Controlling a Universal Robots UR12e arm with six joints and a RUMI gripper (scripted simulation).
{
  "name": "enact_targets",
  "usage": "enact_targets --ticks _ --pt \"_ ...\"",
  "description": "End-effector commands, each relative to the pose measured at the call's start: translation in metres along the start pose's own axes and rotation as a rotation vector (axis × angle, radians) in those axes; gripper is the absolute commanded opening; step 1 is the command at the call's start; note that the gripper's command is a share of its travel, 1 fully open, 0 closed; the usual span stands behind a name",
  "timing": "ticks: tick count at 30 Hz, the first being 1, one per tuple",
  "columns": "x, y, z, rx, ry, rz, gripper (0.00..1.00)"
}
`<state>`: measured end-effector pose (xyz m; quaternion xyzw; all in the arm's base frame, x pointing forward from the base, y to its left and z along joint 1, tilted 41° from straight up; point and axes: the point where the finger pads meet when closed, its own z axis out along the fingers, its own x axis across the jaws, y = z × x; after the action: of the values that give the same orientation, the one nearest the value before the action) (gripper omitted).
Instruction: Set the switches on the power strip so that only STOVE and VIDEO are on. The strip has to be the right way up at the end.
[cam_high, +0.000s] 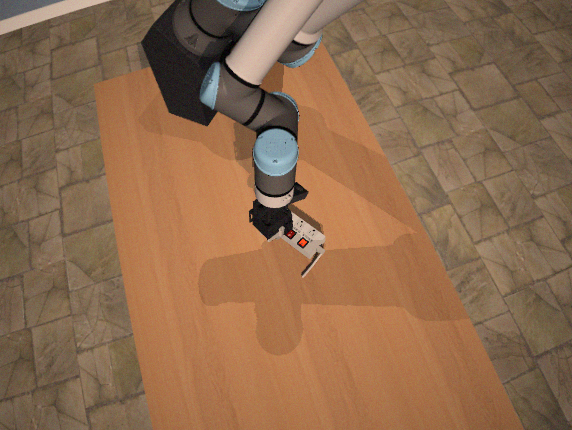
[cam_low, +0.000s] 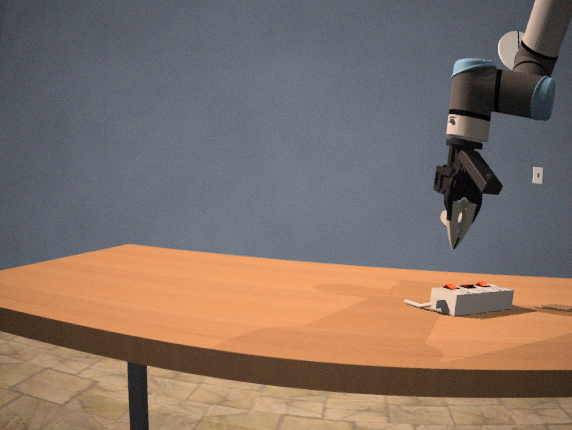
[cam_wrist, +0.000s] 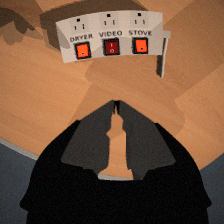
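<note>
A white power strip (cam_high: 303, 237) (cam_low: 472, 299) (cam_wrist: 111, 35) lies right way up on the wooden table (cam_high: 200, 300) (cam_low: 200, 300). It has three rocker switches labelled DRYER, VIDEO and STOVE. In the wrist view the DRYER switch (cam_wrist: 82, 50) and the STOVE switch (cam_wrist: 141, 46) glow bright orange, and the VIDEO switch (cam_wrist: 111, 47) is dark red. A short stub of cable (cam_high: 312, 263) (cam_low: 417, 303) (cam_wrist: 161, 57) sticks out of the STOVE end. My gripper (cam_low: 455, 245) (cam_wrist: 115, 101) is shut and empty. It hangs high above the strip, fingertips pointing down.
The arm's black base (cam_high: 175, 75) stands at the far end of the table. The arm's shadow (cam_high: 280, 290) falls across the table beside the strip. The table's edges and the tiled floor (cam_high: 475, 125) lie all round.
</note>
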<state>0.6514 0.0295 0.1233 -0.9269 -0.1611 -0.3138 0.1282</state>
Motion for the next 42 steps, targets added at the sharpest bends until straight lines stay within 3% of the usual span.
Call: enact_targets --ticks 1,6,11,13,18,42 --pt "0.0 0.0 0.0 -0.001 0.001 0.0 0.0" --pt "0.001 0.0 0.005 -0.001 0.0 0.0 0.0" --pt "0.0 -0.004 0.049 0.0 -0.001 -0.001 0.0" --pt "0.0 -0.004 0.049 0.0 -0.001 -0.001 0.0" --pt "-0.002 -0.012 0.086 0.0 0.0 0.0 0.0" --pt "-0.003 -0.012 0.088 0.0 0.001 0.0 0.0"
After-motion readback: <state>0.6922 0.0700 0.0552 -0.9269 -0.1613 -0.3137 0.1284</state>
